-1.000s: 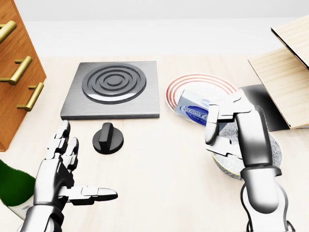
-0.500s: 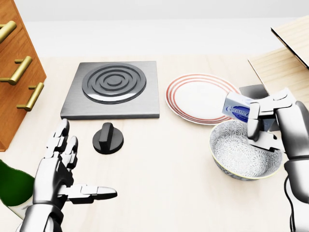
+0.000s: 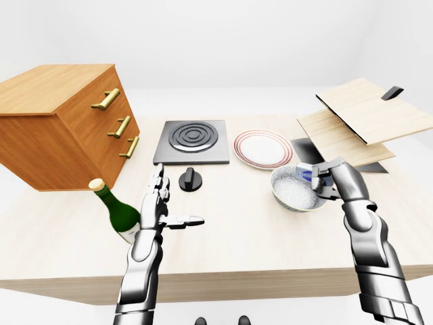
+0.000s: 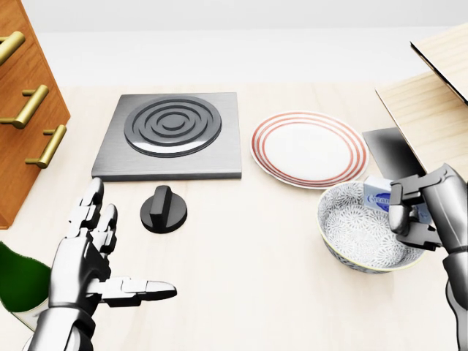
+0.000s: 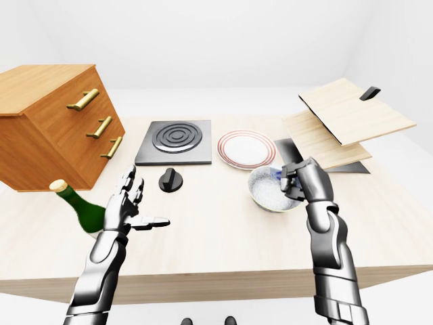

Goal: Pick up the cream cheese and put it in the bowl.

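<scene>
Fingers [image 4: 401, 208] of right hand [image 4: 420, 208] half-hide cream cheese [image 4: 382, 195].

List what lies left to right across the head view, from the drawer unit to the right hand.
Wooden drawer unit → green bottle → left hand, open → black knob and stove plate → striped plate → patterned bowl → cream cheese → right hand gripping it.

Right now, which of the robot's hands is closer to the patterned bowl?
Right. The right hand holds the cream cheese at the bowl's right rim. The left hand is open, far off at the head view's lower left, beside the green bottle.
</scene>
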{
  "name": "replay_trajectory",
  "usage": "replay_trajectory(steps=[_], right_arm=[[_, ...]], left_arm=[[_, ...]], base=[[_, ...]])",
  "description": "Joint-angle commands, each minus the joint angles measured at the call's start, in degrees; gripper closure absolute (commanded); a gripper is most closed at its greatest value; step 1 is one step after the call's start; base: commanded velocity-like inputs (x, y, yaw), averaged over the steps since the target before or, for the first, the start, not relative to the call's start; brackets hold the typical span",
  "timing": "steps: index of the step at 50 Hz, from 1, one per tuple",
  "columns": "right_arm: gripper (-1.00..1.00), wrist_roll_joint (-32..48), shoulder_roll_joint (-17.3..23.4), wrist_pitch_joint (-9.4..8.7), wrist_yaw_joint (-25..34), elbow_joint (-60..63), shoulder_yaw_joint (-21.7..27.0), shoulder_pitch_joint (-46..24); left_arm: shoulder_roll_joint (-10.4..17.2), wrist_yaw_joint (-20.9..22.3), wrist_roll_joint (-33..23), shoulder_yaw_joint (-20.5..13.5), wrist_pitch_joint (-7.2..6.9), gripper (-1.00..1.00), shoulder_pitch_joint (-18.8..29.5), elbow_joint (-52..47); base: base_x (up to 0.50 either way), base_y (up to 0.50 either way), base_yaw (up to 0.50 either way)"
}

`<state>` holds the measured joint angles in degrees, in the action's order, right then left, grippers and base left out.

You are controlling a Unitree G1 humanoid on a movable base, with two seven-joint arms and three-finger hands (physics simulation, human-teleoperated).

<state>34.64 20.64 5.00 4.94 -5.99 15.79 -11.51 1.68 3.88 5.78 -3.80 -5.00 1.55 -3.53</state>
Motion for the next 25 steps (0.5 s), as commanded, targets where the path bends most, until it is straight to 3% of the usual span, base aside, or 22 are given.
replay_trajectory(steps=[1, 25], right_arm=[[1.0, 7.7, 0.7, 0.0, -0.8, -1.1, -0.2, -2.0], [1.0, 11.1, -0.2, 0.0, 0.8, -5.4, -3.1, -1.4]], left_arm=[[-0.1, -0.1, 0.0, 0.1, 0.0, -1.0, -0.2, -0.2], [0.0, -0.1, 0.3, -0.2, 0.0, -1.0, -0.1, -0.5]], base=[[0.0, 0.0, 0.0], [0.0, 0.0, 0.0]])
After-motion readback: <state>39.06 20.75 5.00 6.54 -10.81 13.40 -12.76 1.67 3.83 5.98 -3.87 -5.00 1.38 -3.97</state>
